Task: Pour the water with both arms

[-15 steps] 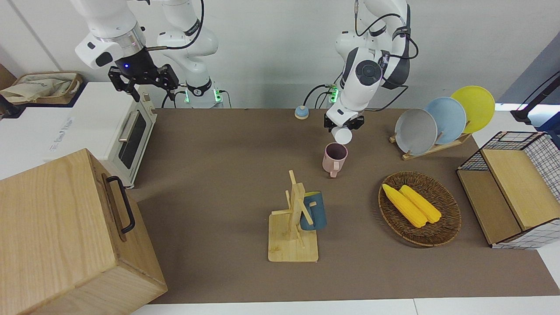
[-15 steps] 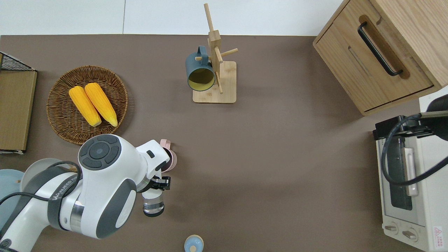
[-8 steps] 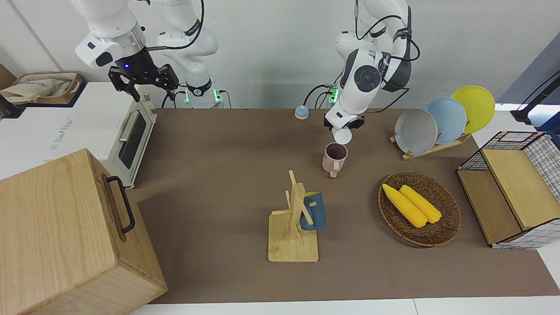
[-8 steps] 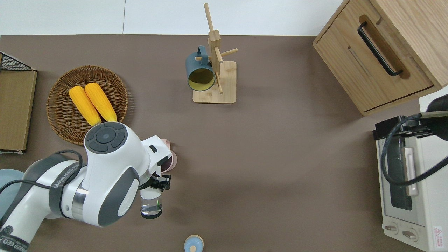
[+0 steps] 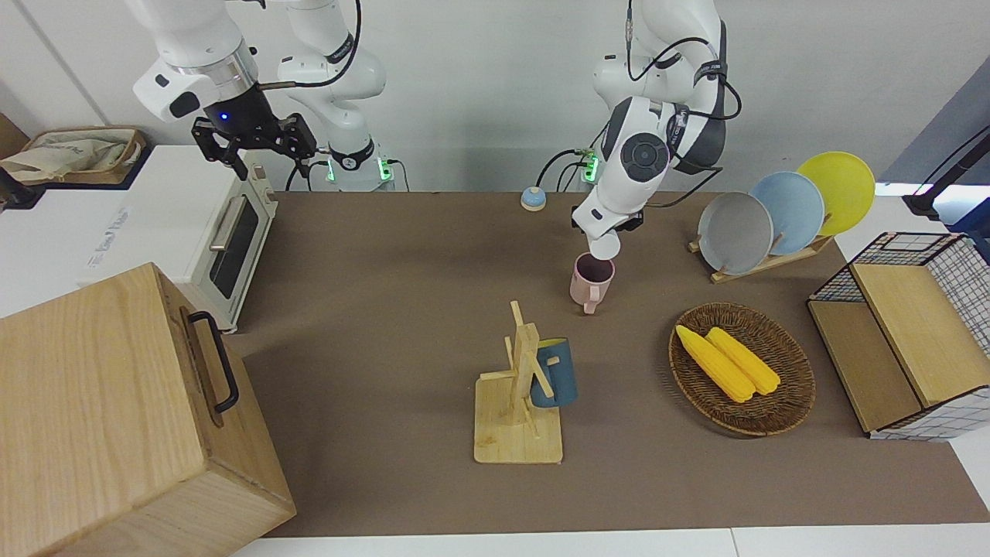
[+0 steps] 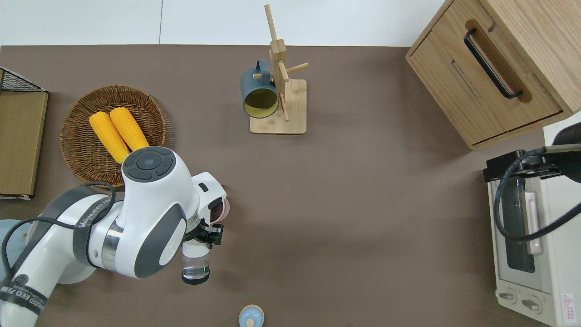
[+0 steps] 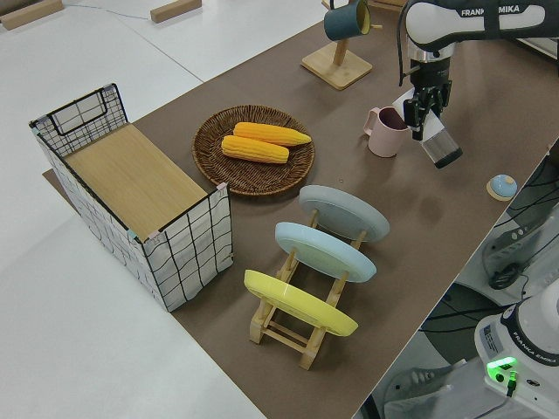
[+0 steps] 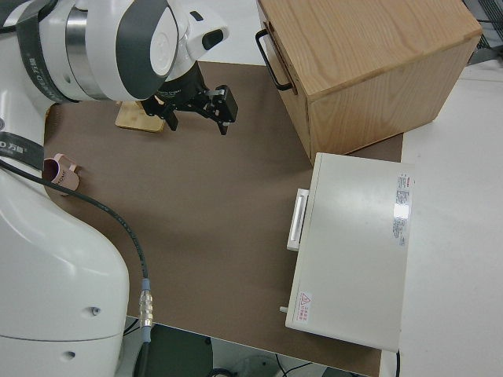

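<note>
My left gripper [image 5: 610, 225] [image 6: 200, 236] [image 7: 424, 107] is shut on a clear glass [image 6: 195, 269] [image 7: 439, 147] [image 5: 605, 245] with a dark base. The glass is tipped on its side, its mouth right at the rim of the pink mug [image 5: 592, 280] [image 6: 222, 210] [image 7: 385, 133], on the side nearer to the robots. The mug stands upright on the brown table, and the wrist covers part of it in the overhead view. No water stream shows. My right gripper [image 5: 252, 145] [image 8: 196, 111] is open and holds nothing; that arm is parked.
A wooden mug rack [image 5: 520, 394] carries a blue mug [image 5: 554, 373]. A wicker basket [image 5: 789, 402] holds two corn cobs. A plate rack [image 5: 773, 263], a wire basket [image 5: 959, 309], a wooden cabinet [image 5: 116, 418], a toaster oven [image 5: 232, 232] and a small blue knob [image 5: 532, 199] line the table's edges.
The left gripper has turned a little in place. The tipped glass turned with it, close to the pink mug's rim. The right arm has not moved.
</note>
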Controlling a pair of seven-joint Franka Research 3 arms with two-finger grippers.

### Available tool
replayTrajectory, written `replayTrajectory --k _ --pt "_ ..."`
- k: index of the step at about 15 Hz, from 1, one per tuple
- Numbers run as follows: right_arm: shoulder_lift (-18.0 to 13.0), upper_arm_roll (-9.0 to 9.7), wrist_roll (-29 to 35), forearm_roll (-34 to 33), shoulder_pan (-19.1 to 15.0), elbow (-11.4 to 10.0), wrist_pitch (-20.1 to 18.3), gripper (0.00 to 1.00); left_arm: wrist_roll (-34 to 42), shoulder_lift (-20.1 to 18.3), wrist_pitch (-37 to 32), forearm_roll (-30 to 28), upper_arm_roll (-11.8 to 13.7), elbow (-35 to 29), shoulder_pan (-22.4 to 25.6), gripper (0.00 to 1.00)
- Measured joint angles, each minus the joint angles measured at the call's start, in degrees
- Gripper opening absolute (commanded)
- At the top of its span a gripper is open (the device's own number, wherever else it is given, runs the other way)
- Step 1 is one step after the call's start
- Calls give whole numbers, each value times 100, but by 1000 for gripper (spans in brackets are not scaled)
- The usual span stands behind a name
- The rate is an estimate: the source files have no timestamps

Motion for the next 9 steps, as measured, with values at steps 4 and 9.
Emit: replayTrajectory --k 4,9 --pt "0 0 0 0 0 0 0 987 0 98 -170 17 -1 134 -1 0" --pt "0 0 0 0 0 0 0 987 0 307 -547 58 -14 416 -2 0"
